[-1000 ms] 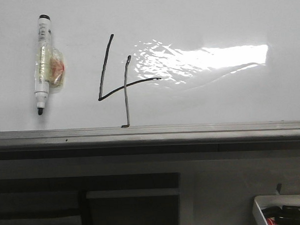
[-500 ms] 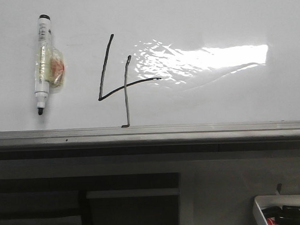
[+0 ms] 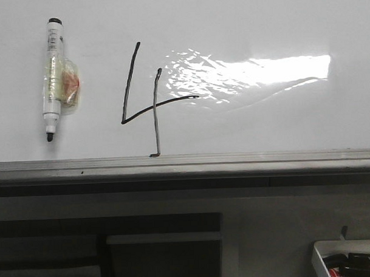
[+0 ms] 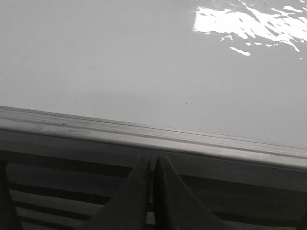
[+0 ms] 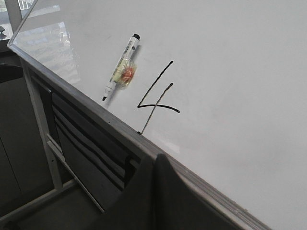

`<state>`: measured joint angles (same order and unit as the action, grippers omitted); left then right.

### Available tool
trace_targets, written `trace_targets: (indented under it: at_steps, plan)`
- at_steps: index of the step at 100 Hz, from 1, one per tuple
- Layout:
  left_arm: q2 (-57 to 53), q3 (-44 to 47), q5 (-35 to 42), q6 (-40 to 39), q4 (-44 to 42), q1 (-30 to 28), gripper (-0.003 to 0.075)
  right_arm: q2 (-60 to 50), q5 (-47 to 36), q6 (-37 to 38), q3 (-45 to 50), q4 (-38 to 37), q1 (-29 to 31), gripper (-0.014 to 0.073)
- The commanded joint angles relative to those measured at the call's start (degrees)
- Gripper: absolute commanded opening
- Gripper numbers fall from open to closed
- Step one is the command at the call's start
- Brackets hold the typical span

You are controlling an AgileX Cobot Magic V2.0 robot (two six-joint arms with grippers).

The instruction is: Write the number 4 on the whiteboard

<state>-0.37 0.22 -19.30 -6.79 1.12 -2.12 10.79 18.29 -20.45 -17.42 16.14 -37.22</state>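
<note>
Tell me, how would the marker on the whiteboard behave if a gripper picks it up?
The marker looks stiff and probably light. Its round barrel may slip or roll once free. A crinkly clear wrap at its middle seems to hold it to the whiteboard, so it might resist at first.

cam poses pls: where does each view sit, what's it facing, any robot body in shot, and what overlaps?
Front: faces the whiteboard head-on, number 4 central; no robot body shows.
Left wrist: below the frame rail, facing bare board; shut left claw shows.
Right wrist: oblique along the board; shut right claw shows.
Shared: front and right wrist both see the 4 and marker.
</note>
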Motion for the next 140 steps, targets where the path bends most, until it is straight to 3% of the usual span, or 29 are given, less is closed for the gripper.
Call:
trace_targets:
  at_steps: [1, 36, 50, 69, 102, 115, 140]
  plan:
    - [-1.6, 1.0, 3.1, -0.3, 0.4, -0.1, -0.002, 0.6, -4.3, -0.4, -1.6, -0.1, 0.4, -0.005]
    - [-1.6, 1.0, 3.1, -0.3, 0.4, -0.1, -0.002, 0.6, -4.6, -0.4, -1.6, -0.4, 0.5, -0.005]
    - [-1.6, 1.0, 3.1, -0.3, 0.4, -0.1, -0.002, 0.6, -6.7, -0.3, -1.7, -1.2, 3.2, -0.005]
    - [-1.6, 1.0, 3.1, -0.3, 0.4, -0.1, -0.002, 0.6, -8.4, 6.7, -1.7, -12.9, 10.9, -0.005]
    - [-1.6, 1.0, 3.1, -0.3, 0.4, -0.1, -0.002, -0.6, -9.6, 10.6, 0.0, -14.4, 28.1, -0.005]
    - [-1.6, 1.0, 3.1, -0.3, 0.4, -0.1, -0.002, -4.9, -9.9, 15.1, 4.7, -16.1, 34.6, -0.005]
    - [-1.6, 1.0, 3.1, -0.3, 0.4, -0.1, -0.002, -12.4, -10.9, 15.2, 16.1, -16.1, 43.6, -0.005]
